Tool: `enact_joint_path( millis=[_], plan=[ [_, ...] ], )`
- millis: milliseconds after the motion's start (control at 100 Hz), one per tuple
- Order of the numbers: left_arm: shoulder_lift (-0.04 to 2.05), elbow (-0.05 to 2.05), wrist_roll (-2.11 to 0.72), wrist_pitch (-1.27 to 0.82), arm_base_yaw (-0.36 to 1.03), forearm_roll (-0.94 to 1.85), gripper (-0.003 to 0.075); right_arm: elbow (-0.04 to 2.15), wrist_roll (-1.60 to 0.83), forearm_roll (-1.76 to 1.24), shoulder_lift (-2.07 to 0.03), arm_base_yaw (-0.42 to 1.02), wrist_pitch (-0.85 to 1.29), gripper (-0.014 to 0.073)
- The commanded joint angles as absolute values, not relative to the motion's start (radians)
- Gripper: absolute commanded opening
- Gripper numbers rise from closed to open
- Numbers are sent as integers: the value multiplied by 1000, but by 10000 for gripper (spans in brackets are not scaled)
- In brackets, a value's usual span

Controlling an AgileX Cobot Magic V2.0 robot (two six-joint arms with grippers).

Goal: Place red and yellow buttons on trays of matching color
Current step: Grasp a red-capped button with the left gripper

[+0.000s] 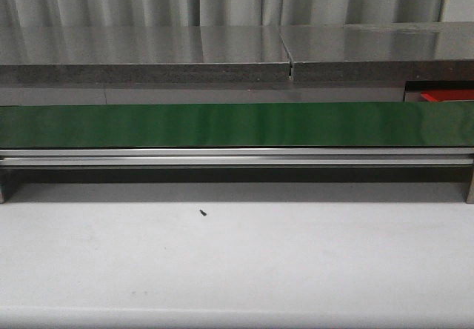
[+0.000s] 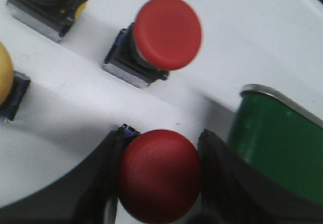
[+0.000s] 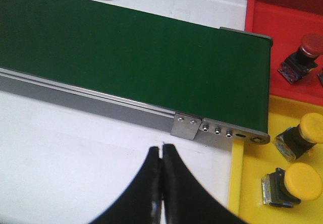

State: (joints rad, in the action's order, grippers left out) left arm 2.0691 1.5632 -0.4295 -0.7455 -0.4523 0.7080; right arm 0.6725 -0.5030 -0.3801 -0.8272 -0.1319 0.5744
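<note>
A red button (image 2: 159, 176) is grasped between the fingers of the left hand (image 2: 160, 183) above the white desk (image 2: 252, 42), with a second red button (image 2: 161, 37) and two yellow buttons (image 2: 48, 2) lying just beyond it. The right hand (image 3: 161, 156) is clenched on nothing, held near the green conveyor belt (image 3: 126, 57). Beside it, yellow buttons (image 3: 292, 181) are seen on the yellow tray (image 3: 252, 193) and a red one (image 3: 303, 52) on the red tray (image 3: 272, 12).

Both the left gripper (image 2: 160, 176) and right gripper (image 3: 161, 183) have smooth, matte black, curved, tapering fingers
</note>
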Motion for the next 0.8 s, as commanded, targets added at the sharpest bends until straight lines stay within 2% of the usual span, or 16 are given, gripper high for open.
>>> enact_joint_path(
  millis=[0, 280, 480, 790],
  plan=[
    [1943, 1591, -419, -760, -441, 759, -19, 700, -511, -398, -817, -133, 524, -68],
    [1764, 1591, -419, -794, -417, 737, -19, 700, -511, -398, -817, -133, 524, -68],
    [1745, 1584, -419, -867, -358, 701, -19, 700, -511, -398, -817, -133, 524, -68],
    [1753, 1469, -425, -745, -273, 679, -19, 700, -511, -398, -817, -133, 524, -68]
  ],
)
